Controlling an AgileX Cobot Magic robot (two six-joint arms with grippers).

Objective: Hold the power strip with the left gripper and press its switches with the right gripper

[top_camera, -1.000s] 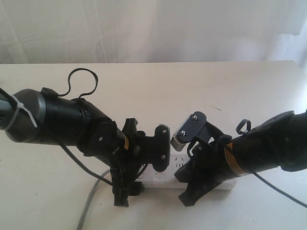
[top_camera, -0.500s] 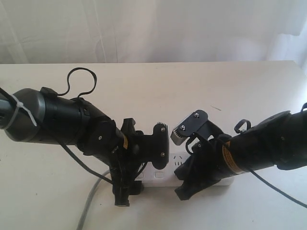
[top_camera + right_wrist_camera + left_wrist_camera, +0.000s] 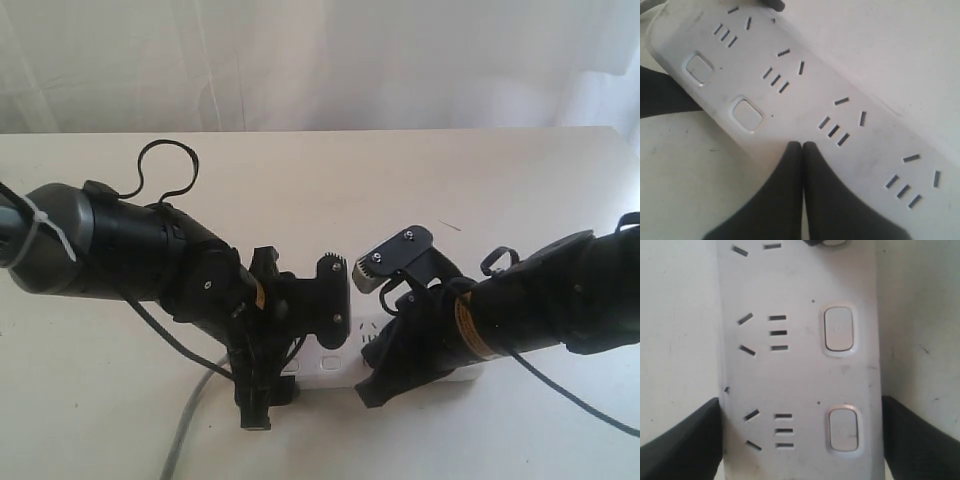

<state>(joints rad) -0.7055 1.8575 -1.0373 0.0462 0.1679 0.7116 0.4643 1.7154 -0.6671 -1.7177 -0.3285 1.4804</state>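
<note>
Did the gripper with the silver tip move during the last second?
Yes. The right gripper slid a little left along the power strip, which shifted only slightly left itself, closing toward the left gripper.

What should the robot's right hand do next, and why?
Probably push the right gripper straight down a little. Its shut tips sit over the power strip in line with the two visible switches, about where the next one should be, and the left gripper clamps the strip's edges, so it should not slide.
</note>
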